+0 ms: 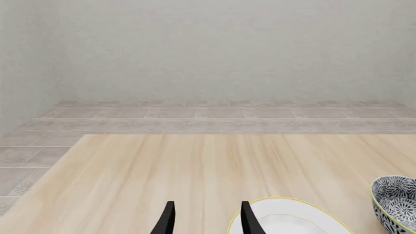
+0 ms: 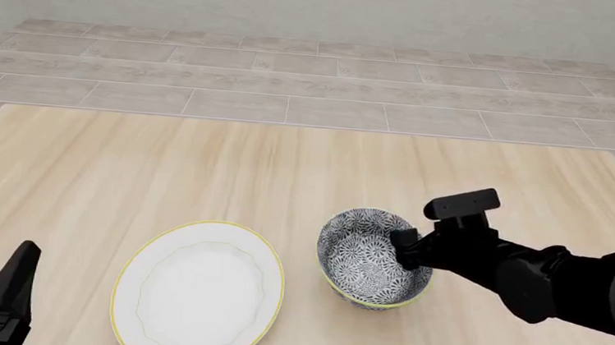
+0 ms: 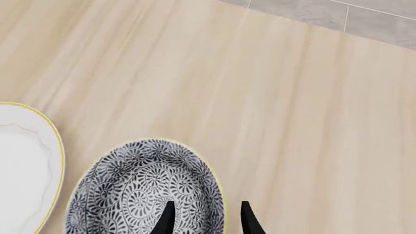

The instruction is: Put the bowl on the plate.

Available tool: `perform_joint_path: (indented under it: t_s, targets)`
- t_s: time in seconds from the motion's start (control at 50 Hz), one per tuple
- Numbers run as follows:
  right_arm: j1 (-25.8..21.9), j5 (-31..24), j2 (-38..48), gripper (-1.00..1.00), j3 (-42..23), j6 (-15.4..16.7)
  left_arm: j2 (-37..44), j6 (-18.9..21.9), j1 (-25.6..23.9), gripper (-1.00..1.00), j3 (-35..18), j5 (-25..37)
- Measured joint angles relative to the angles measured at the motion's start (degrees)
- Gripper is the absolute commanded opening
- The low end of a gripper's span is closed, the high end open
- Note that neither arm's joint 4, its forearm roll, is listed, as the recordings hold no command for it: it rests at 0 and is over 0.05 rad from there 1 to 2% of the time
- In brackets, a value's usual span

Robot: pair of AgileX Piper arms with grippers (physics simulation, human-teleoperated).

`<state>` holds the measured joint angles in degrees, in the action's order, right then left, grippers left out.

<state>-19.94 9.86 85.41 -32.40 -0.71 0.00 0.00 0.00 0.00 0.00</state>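
One right hand (image 2: 403,250) straddles the bowl (image 2: 366,264) rim beside the plate (image 2: 196,296).

A patterned blue-grey bowl (image 2: 372,260) stood upright at the right hand (image 2: 406,250), beside a white plate (image 2: 196,298).

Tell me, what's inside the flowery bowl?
One finger of the right tool reaches inside the bowl; the other stays outside the rim. Otherwise only the flower pattern shows; the arm hides a bit of the inside.

bowl (image 2: 372,260) on table (image 2: 285,179) — right of plate (image 2: 199,298) | right gripper (image 2: 406,248) at its rim
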Motion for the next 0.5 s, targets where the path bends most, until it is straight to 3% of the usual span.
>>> perform_joint_path:
  t_s: [0.5]
  targets:
    - [-0.1,0.9,0.6,1.00,0.4,-0.4,0.0,0.0,0.0,1.00,0.0,0.0]
